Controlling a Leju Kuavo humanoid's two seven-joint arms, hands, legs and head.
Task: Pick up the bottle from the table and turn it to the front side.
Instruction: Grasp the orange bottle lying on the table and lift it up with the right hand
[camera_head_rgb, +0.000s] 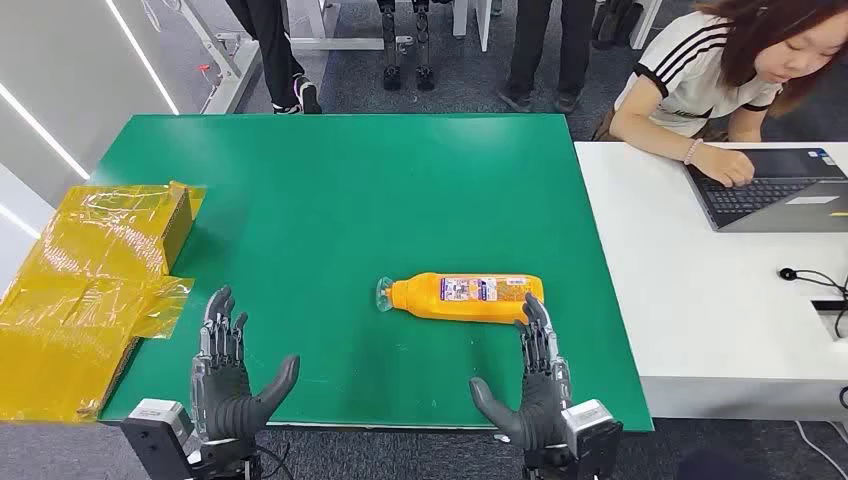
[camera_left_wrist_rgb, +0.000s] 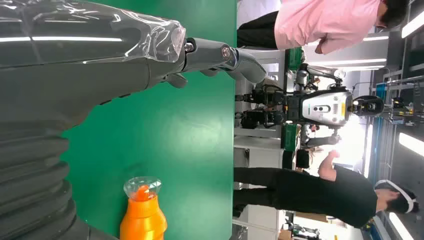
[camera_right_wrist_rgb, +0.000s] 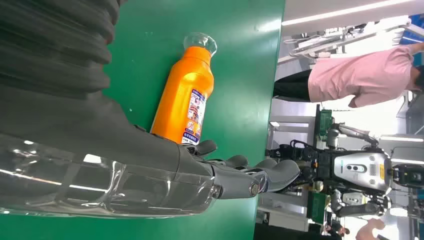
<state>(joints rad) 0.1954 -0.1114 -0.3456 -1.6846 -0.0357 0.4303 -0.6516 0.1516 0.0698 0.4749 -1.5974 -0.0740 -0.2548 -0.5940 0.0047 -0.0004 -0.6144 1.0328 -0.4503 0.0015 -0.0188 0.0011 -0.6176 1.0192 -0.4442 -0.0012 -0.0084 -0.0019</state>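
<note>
At the left edge of the green table (camera_head_rgb: 330, 180) lie cardboard boxes covered in crinkled yellow plastic wrap (camera_head_rgb: 95, 290), well apart from the work. Just beside them, near the front edge, the left hand (camera_head_rgb: 228, 375) hovers palm-in with its fingers spread and nothing in it. Toward the middle-right of the table, close to the front, lies the orange bottle (camera_head_rgb: 465, 297), flat on its side. Its long axis runs across the table, roughly parallel to the front edge; the clear cap (camera_head_rgb: 383, 294) points toward the robot's left and the flat base toward its right, with a printed label (camera_head_rgb: 484, 288) facing up. The right hand (camera_head_rgb: 535, 385) is also released, fingers extended and holding nothing, its fingertips (camera_head_rgb: 533, 318) well above the base end of the bottle. The step in hand looks like the reach for the pickup. To do it well, the right hand should probably come over the thick body rather than the base end, wrap it across the long axis near the label, and close firmly before lifting, since a smooth round bottle on its side may roll away if nudged. Further right, a person (camera_head_rgb: 725, 70) types on a laptop (camera_head_rgb: 770, 190) at a white desk (camera_head_rgb: 680, 300).
</note>
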